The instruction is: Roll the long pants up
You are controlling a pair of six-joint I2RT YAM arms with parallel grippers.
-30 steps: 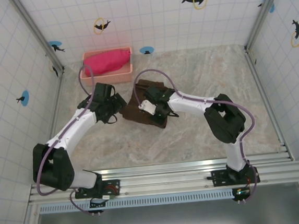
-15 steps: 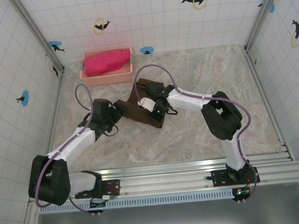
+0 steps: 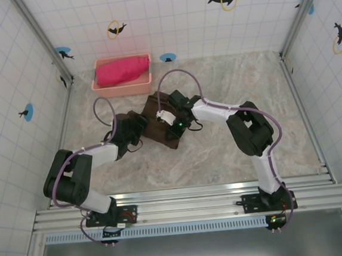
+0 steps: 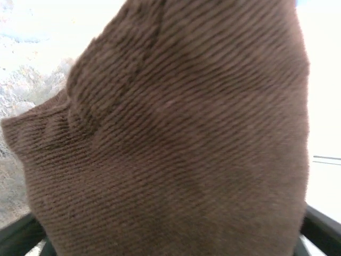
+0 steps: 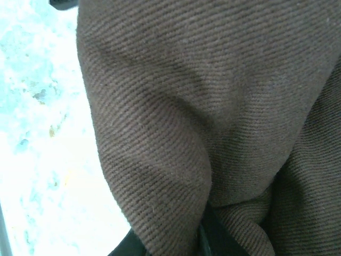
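The long pants lie as a compact dark brown bundle in the middle of the marble table. My left gripper is pressed against the bundle's left edge. In the left wrist view the ribbed brown pants cloth sits between its fingertips, which stand wide apart at the bottom corners, so it is open. My right gripper rests on top of the bundle. In the right wrist view a fold of the pants drapes over one dark finger, and that gripper is shut on the cloth.
A pink tray holding a bright pink-red cloth stands at the back left, close behind the bundle. Tiled walls with metal posts enclose the table. Bare marble lies to the right and in front.
The left arm has folded in, and its gripper slid right onto the bundle's left edge. The right gripper shifted slightly left with the cloth. The bundle is now more compact.
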